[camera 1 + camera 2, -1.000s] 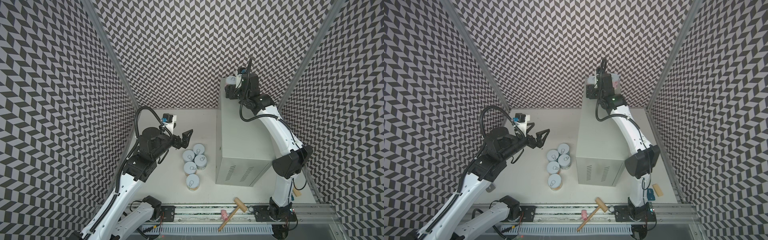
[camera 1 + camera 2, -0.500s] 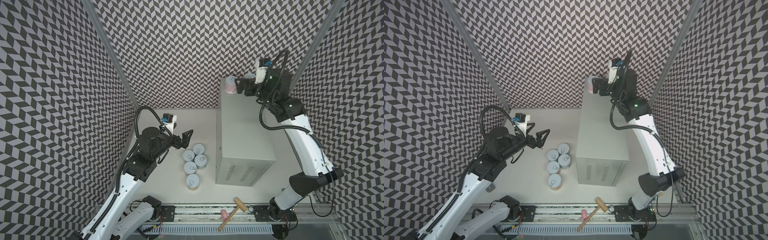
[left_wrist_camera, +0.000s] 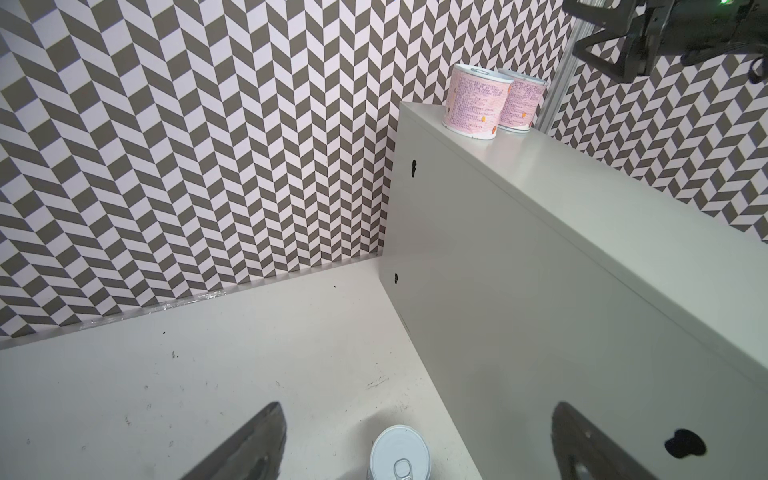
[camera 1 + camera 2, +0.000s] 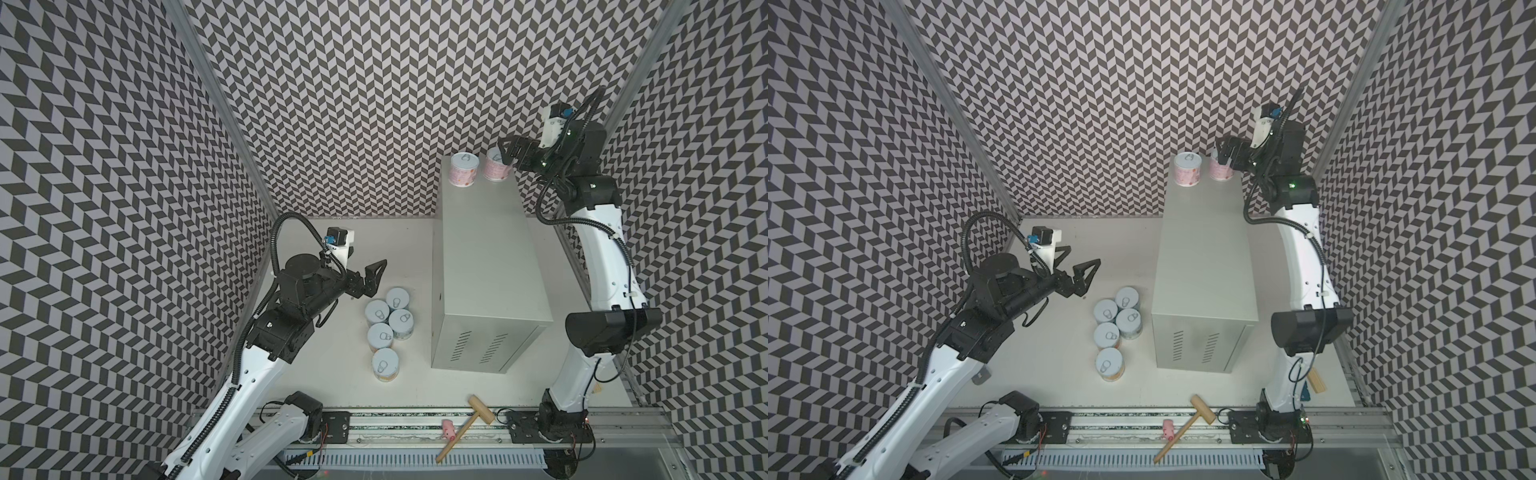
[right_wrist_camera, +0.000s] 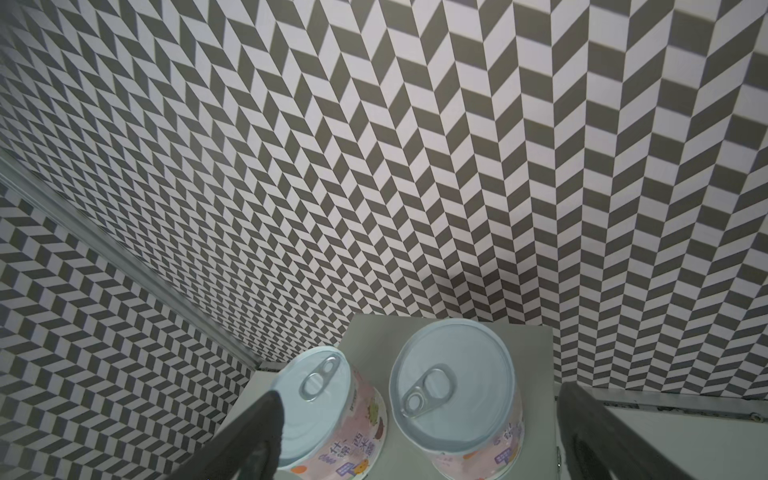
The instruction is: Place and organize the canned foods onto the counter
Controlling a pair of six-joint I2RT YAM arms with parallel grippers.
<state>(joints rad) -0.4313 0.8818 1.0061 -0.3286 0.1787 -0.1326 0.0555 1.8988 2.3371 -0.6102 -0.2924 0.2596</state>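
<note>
Here, the right gripper (image 4: 508,151) is holding its black, wedge-shaped jaws wide apart and gripping nothing; it is hovering just above the far right corner of the counter (image 4: 486,249), and in the right wrist view the jaws are framing the nearer pink can (image 5: 455,399) from above, clear of its smooth, pale blue lid with a pull-tab ring. A second pink can (image 4: 464,169) is standing upright just beside it, and both short cylinders are sitting at the counter's back edge, close to the wall. The counter is a tall, box-shaped cabinet of matte light-grey sheet metal, with a flat top and two groups of vent slits on its near side. The left gripper (image 4: 368,255) is also spreading its jaws fully, empty, and hanging high over the white tabletop (image 4: 332,374). Close by it, five cans (image 4: 380,336) are standing upright in a tight cluster on the tabletop, beside the counter's left side, lids up. A wooden mallet (image 4: 469,419) is lying across the metal rail at the front. Grey-and-white herringbone walls (image 4: 332,104) are enclosing the scene.
</note>
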